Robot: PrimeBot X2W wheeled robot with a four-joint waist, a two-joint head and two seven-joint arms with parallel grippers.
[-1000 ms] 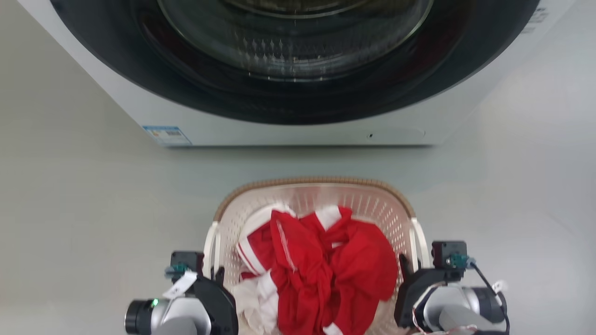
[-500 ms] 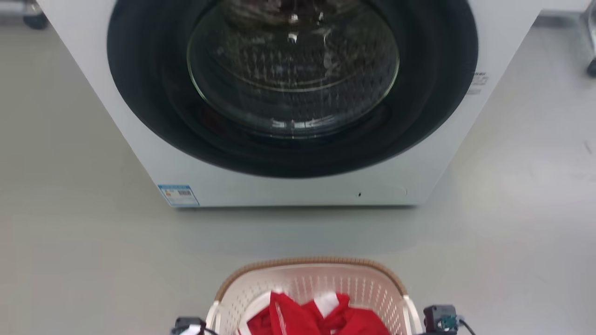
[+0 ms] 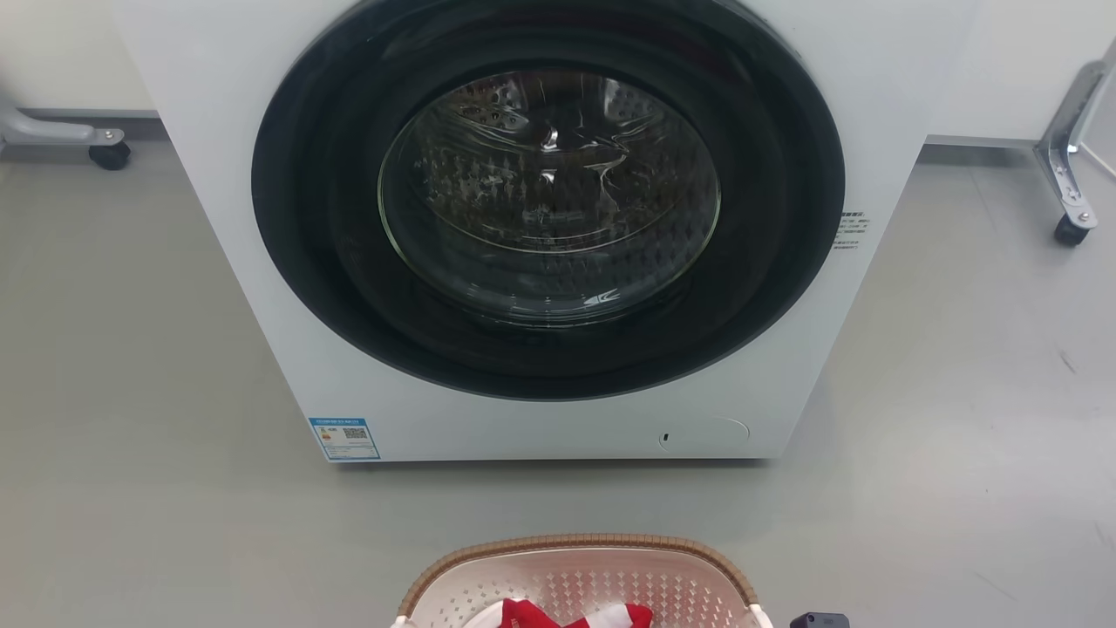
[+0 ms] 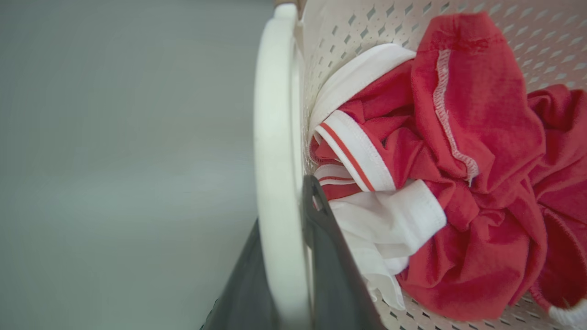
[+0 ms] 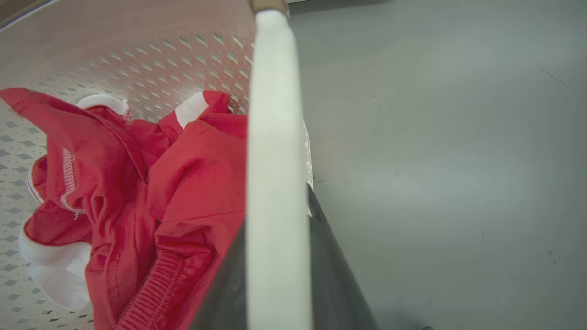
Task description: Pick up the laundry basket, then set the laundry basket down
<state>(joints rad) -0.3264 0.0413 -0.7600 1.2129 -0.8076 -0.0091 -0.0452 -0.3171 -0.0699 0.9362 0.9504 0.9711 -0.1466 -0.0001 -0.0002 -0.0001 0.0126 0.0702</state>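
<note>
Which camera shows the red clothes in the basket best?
Left wrist view: the red clothes in the laundry basket show folds and white trim sharply. Right wrist view hides part behind the white handle; head view catches a sliver.

Head view has swung up (camera, not things): washing machine (image 3: pixel 549 227) fuller, laundry basket (image 3: pixel 575 548) lower.

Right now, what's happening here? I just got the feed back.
The robot grips the laundry basket on both sides: its left hand is closed on the left white handle, its right hand on the right white handle. Crumpled red-and-white clothes lie inside. The basket is before the front-loading washing machine, door shut, grey floor between. The basket is slightly off the floor.
</note>
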